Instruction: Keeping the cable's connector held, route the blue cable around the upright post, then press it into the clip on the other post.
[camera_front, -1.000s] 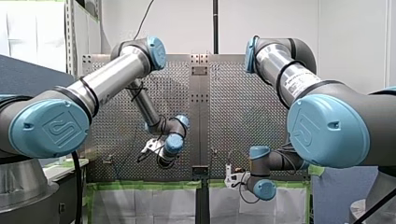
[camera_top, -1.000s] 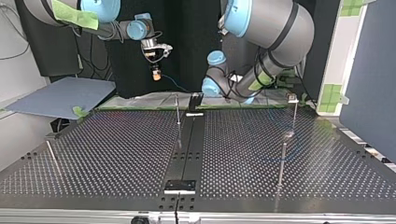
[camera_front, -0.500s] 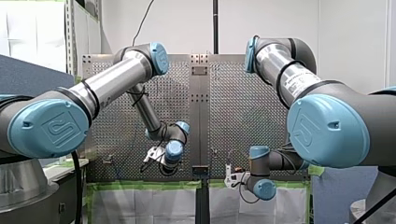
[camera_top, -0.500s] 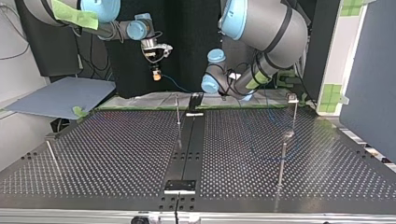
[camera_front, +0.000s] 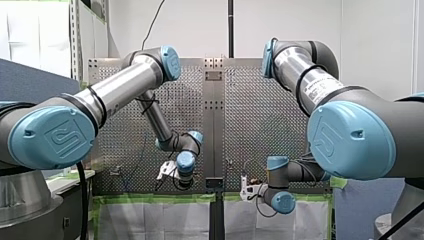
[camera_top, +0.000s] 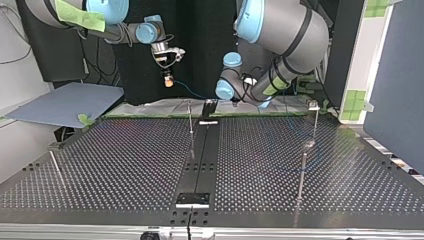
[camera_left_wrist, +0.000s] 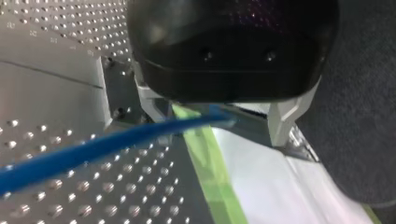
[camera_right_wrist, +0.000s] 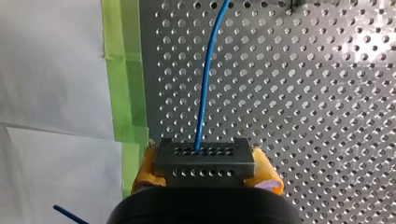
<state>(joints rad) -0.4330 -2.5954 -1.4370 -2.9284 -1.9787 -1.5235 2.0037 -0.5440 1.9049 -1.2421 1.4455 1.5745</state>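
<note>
In the right wrist view my right gripper (camera_right_wrist: 205, 169) is shut, its yellow pads (camera_right_wrist: 148, 164) clamped on the grey connector block (camera_right_wrist: 204, 161). The blue cable (camera_right_wrist: 205, 84) runs from the block over the perforated table. In the top view that gripper (camera_top: 168, 79) hangs above the table's far edge. In the left wrist view my left gripper (camera_left_wrist: 215, 122) is open, with the blue cable (camera_left_wrist: 93, 151) passing between its metal fingers (camera_left_wrist: 281, 122), which do not pinch it. A thin upright post (camera_top: 190, 117) stands near the centre rail. Another post (camera_top: 315, 116) with a clip on top stands at the top view's right.
Two more thin posts (camera_top: 301, 170) (camera_top: 55, 167) stand nearer the top view's front edge. A black centre rail (camera_top: 200, 160) splits the perforated table. Green tape (camera_right_wrist: 123, 93) and white sheeting line the table's edge by the arms.
In the front view my left arm has swung down and a little to the right, bringing its gripper closer to the table's near edge. My right arm has stayed still.
</note>
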